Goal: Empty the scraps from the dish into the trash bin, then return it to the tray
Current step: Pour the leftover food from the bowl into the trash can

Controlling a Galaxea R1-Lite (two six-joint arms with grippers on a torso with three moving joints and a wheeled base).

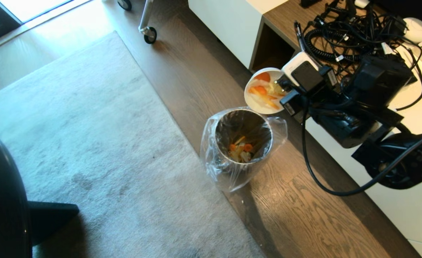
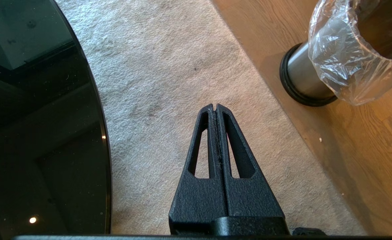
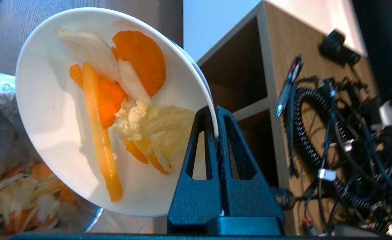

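Observation:
My right gripper (image 3: 213,110) is shut on the rim of the dish (image 3: 49,106), a round white bowl tipped steeply on its side just above the far edge of the trash bin (image 1: 243,138). Orange chunks and pale yellow scraps (image 3: 116,100) cling inside the tilted dish (image 1: 257,102). More scraps (image 1: 240,149) lie at the bottom of the steel bin, which has a clear bag liner (image 1: 211,157). My left gripper (image 2: 215,106) is shut and empty, hanging over the rug to the left of the bin (image 2: 302,76). The tray is out of view.
A grey rug (image 1: 71,136) covers the floor left of the bin. A white cabinet (image 1: 228,21) with an open wooden shelf (image 1: 271,46) and a tangle of black cables (image 1: 347,32) stands behind the bin. A dark round glass tabletop (image 2: 36,133) is at my left.

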